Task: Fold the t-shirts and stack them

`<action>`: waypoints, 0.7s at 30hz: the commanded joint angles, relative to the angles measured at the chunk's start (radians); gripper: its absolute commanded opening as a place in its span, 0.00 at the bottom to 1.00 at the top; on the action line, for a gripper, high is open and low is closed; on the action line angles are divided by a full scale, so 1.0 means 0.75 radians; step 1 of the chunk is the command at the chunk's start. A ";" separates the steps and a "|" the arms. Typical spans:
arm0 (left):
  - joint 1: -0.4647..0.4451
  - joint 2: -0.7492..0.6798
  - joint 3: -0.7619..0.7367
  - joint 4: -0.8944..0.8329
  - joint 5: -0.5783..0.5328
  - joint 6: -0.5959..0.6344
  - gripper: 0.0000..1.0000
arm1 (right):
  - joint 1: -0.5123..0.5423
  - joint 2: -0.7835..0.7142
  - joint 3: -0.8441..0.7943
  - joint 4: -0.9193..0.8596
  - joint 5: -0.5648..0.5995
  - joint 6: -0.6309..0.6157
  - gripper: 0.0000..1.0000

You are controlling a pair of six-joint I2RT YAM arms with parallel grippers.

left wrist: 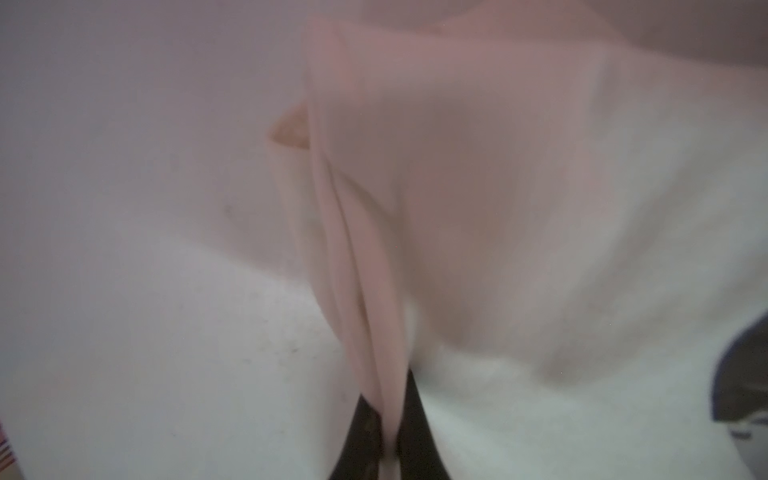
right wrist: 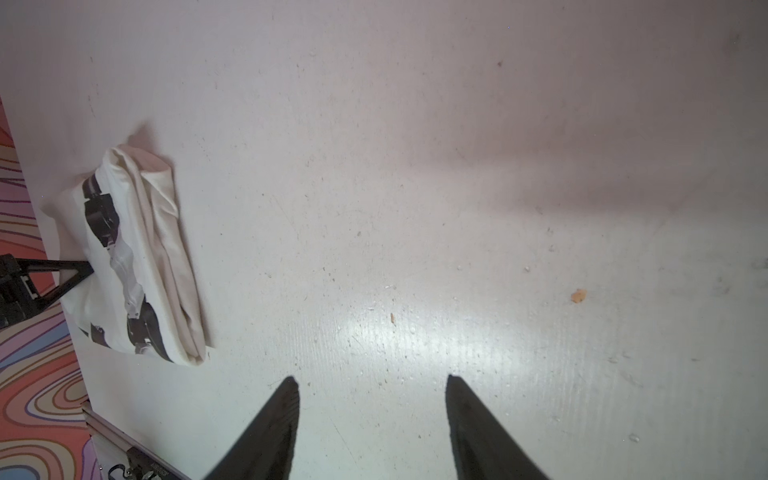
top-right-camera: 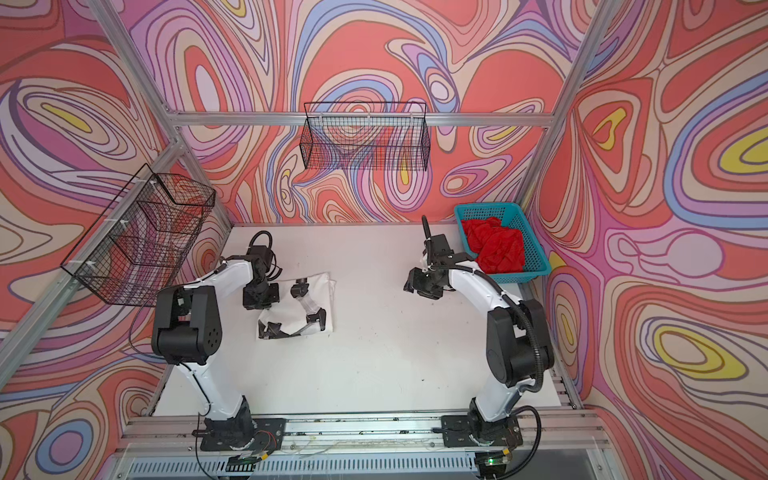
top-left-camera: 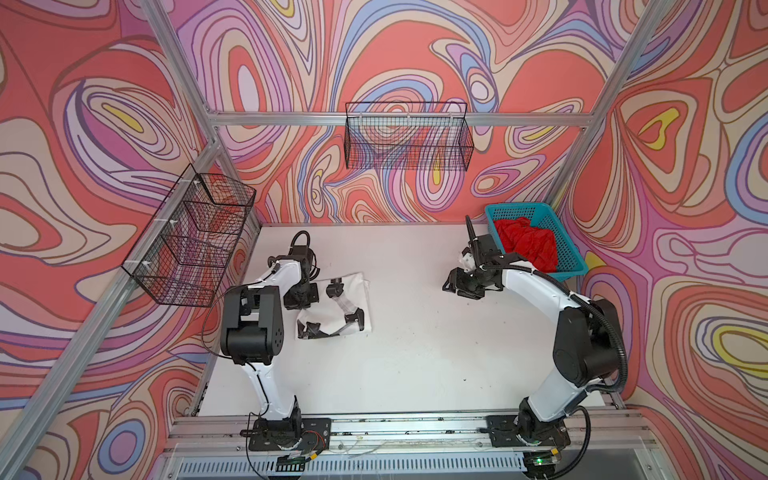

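Shirts on the table and in the basket.
White t-shirt (top-left-camera: pixel 338 305), folded and with a dark print, lies at 9 o'clock on the white table (top-left-camera: pixel 415 353); left gripper (left wrist: pixel 388 440) is pressed together on a fold of it. Red t-shirt (top-left-camera: pixel 528 245) sits crumpled in the teal basket (top-left-camera: pixel 567 249) at 2 o'clock. Right gripper (right wrist: pixel 372 386) hangs spread over bare table, holding nothing.

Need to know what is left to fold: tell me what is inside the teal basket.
Inside the teal basket lies a crumpled red t-shirt, bunched up and unfolded. Whatever may lie beneath it on the basket floor is covered by the cloth and cannot be seen.
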 commanded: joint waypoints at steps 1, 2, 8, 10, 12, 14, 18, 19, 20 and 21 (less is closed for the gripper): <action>0.048 0.038 0.084 -0.110 -0.271 0.088 0.00 | -0.001 -0.010 0.003 -0.022 -0.027 -0.035 0.60; 0.061 0.045 0.098 -0.113 -0.310 0.095 0.00 | -0.001 -0.008 0.004 -0.023 -0.028 -0.036 0.60; 0.144 0.071 0.146 -0.065 -0.483 0.161 0.00 | -0.001 0.008 0.020 -0.042 -0.050 -0.060 0.60; 0.164 0.088 0.161 -0.053 -0.529 0.186 0.00 | 0.000 0.016 0.021 -0.049 -0.054 -0.071 0.60; 0.180 0.107 0.173 -0.033 -0.563 0.204 0.00 | -0.002 0.021 0.018 -0.052 -0.059 -0.078 0.60; 0.191 0.122 0.187 0.008 -0.607 0.247 0.00 | 0.000 0.027 0.013 -0.049 -0.070 -0.081 0.60; 0.211 0.174 0.276 -0.008 -0.645 0.273 0.00 | 0.000 0.047 0.012 -0.051 -0.089 -0.096 0.60; 0.211 0.179 0.281 0.000 -0.655 0.279 0.00 | -0.001 0.050 0.013 -0.054 -0.090 -0.100 0.60; 0.213 0.185 0.285 -0.002 -0.662 0.281 0.00 | -0.002 0.055 0.016 -0.056 -0.093 -0.103 0.60; 0.214 0.188 0.291 -0.012 -0.660 0.275 0.00 | -0.002 0.056 0.020 -0.060 -0.093 -0.108 0.60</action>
